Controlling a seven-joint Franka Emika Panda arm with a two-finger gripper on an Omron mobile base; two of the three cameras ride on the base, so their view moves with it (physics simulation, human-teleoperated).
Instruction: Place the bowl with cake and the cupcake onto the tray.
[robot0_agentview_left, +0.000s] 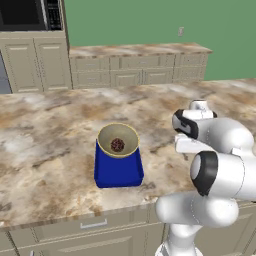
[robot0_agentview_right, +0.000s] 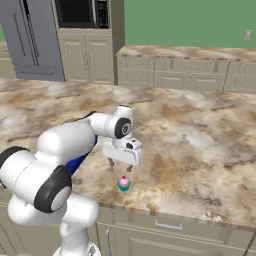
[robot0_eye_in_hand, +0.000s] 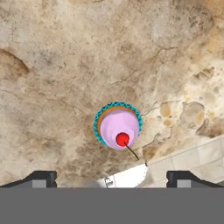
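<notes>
Arm folds low, gripper (robot0_agentview_right: 120, 165) pointing down, jaws spread wide above the cupcake (robot0_agentview_right: 124, 183); the bowl (robot0_agentview_left: 118, 140) hides the tray's (robot0_agentview_left: 118, 172) far end.

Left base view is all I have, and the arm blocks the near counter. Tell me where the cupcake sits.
Observer: The cupcake stands on the counter near its front edge, below the pincer.
Operator: Report the pincer's state.
Observer: Open and holding nothing; in the hand view its fingertips stand wide apart, with the cupcake between and ahead of them.
Operator: Confirm that the cupcake is upright.
Observer: Upright: the hand view looks straight down on its pink frosting and red top.
</notes>
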